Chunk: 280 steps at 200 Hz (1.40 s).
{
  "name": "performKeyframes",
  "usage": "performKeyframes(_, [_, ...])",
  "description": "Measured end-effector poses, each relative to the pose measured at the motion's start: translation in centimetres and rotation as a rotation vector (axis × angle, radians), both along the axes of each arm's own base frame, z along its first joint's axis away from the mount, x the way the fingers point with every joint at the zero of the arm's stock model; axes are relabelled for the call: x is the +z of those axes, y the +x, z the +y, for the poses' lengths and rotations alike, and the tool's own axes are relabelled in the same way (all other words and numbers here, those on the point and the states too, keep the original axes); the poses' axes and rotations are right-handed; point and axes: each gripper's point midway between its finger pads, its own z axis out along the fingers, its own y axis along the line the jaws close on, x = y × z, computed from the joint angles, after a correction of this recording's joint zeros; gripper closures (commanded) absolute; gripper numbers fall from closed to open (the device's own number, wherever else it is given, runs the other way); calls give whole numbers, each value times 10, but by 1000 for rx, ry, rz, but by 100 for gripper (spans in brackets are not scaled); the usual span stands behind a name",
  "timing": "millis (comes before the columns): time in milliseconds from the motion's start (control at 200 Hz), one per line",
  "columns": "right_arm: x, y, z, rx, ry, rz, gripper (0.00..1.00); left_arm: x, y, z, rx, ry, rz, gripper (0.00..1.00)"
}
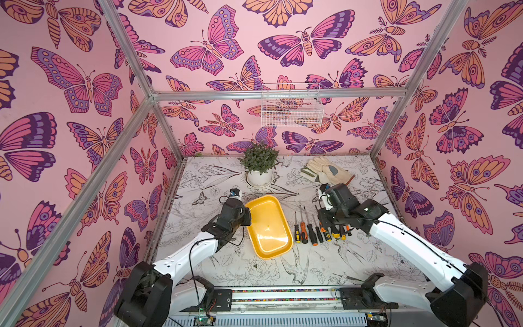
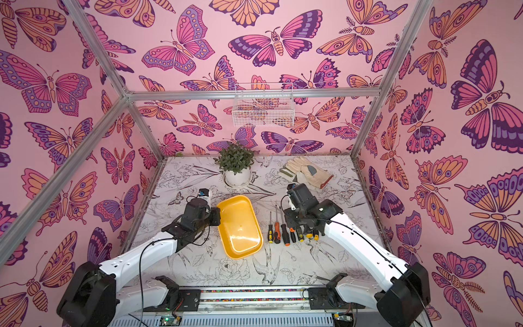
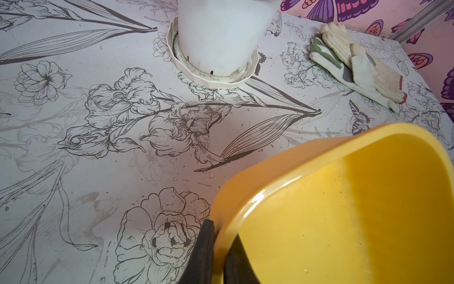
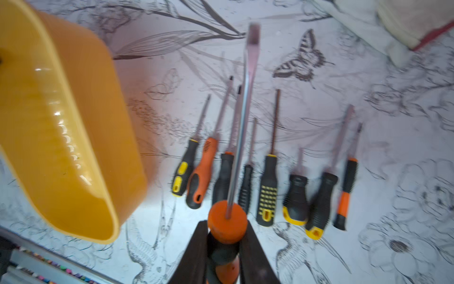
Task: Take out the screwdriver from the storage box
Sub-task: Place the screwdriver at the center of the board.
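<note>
The yellow storage box [image 1: 268, 226] [image 2: 239, 226] lies mid-table, and its inside shows bare in both top views. My left gripper [image 3: 221, 228] [image 1: 245, 216] is shut on the rim of the box [image 3: 344, 209], one finger outside and one inside the wall. To the right of the box [image 4: 61, 135], my right gripper [image 4: 227, 226] [image 1: 325, 223] is shut on the orange and black handle of a screwdriver [image 4: 245, 110]. Its long flat shaft points away over a row of several other screwdrivers [image 4: 267, 186] [image 1: 308, 235] lying side by side on the table.
A potted plant [image 1: 259, 167] in a white pot [image 3: 218, 37] stands behind the box. Work gloves [image 1: 325, 171] [image 3: 356, 64] lie at the back right. A white wire basket [image 1: 291, 106] hangs on the back wall. Metal frame posts border the table.
</note>
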Motion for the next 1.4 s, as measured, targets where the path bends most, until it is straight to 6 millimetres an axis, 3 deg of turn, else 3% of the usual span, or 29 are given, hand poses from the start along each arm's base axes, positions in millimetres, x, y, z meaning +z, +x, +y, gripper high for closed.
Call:
performKeyframes(160, [-8,10,-51,-116,-65,45,100,0,0,0,0,1,0,100])
performKeyframes(320, [-15,12,-78,-159,-122,77,100,0,0,0,0,1,0,100])
performKeyframes(576, [-35,17,-103,-191,-231,148,100,0,0,0,1,1,0,100])
performKeyframes(916, [-69,37,-129,-236,-367,230,100,1,1,0,1,-5,-8,100])
performKeyframes(1182, [-78,53,-149,-291,-401,251,100,-1,2,-1,2,-14,-14,100])
performKeyframes(1402, [-80,57,-155,-309,-398,252,100,0,3,0,5,-20,-21,100])
